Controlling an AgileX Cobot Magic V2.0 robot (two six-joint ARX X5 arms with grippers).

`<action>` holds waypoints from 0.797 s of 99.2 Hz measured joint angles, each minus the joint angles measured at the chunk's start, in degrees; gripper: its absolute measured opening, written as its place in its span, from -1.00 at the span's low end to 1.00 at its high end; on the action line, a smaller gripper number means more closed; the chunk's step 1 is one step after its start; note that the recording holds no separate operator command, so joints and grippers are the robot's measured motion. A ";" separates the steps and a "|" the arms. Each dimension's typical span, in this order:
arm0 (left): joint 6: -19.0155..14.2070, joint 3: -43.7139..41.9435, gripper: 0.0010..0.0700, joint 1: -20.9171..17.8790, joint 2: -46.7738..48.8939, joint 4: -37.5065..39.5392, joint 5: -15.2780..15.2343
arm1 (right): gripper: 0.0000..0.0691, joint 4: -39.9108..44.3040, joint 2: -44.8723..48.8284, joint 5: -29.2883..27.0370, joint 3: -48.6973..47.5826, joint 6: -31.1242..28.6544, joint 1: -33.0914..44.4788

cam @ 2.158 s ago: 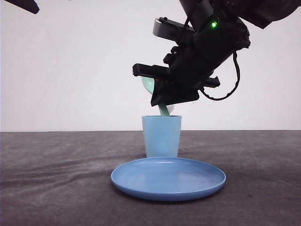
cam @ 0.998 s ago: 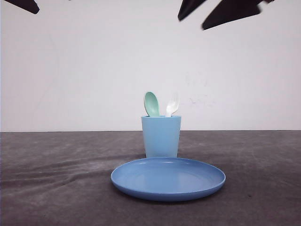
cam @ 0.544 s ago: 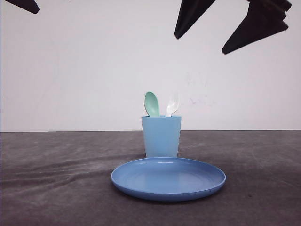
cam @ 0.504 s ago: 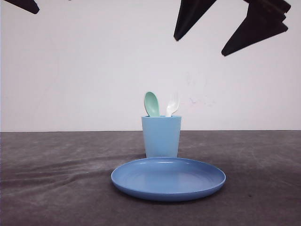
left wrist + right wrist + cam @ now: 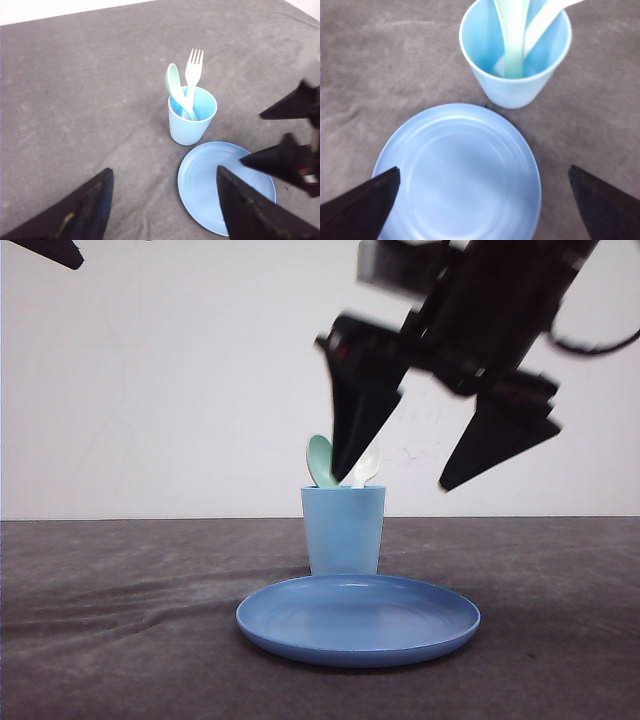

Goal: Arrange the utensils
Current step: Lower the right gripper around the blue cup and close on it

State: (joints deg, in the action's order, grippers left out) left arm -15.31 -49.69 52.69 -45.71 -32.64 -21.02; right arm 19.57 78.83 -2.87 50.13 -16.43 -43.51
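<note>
Mint-green plastic spoon (image 5: 173,86) and white plastic fork (image 5: 192,75) both stand in light blue plastic cup (image 5: 192,119), behind round blue plate (image 5: 358,619). My right gripper (image 5: 420,465), jaws spread, empty, has dropped back down over plate after lifting clear. Left gripper (image 5: 162,210) open, idle. I judge sorting done; expected retreat instead.

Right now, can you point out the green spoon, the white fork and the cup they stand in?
green spoon (image 5: 173,80), left wrist view, on its bowl.
white fork (image 5: 193,67), left wrist view, just below the tines.
cup (image 5: 343,531), front view, middle of its outer wall.
</note>
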 joint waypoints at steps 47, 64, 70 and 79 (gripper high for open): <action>0.02 0.00 0.12 0.00 0.00 -0.02 0.00 | 0.97 -13.27 10.67 -1.42 0.00 -2.19 1.70; 0.00 0.00 0.12 0.00 0.00 0.00 0.00 | 0.97 -16.37 12.13 -0.13 0.00 -3.23 2.69; 0.00 0.00 0.12 0.00 0.00 0.00 0.00 | 0.97 -17.33 12.57 -0.04 0.00 -3.45 2.78; 0.00 0.00 0.12 0.00 0.00 -0.02 0.00 | 0.97 -17.70 13.94 1.33 0.50 -3.63 2.95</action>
State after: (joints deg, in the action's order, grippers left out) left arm -15.31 -49.69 52.69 -45.71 -32.67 -21.02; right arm 1.87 92.77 -1.54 50.63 -20.05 -40.56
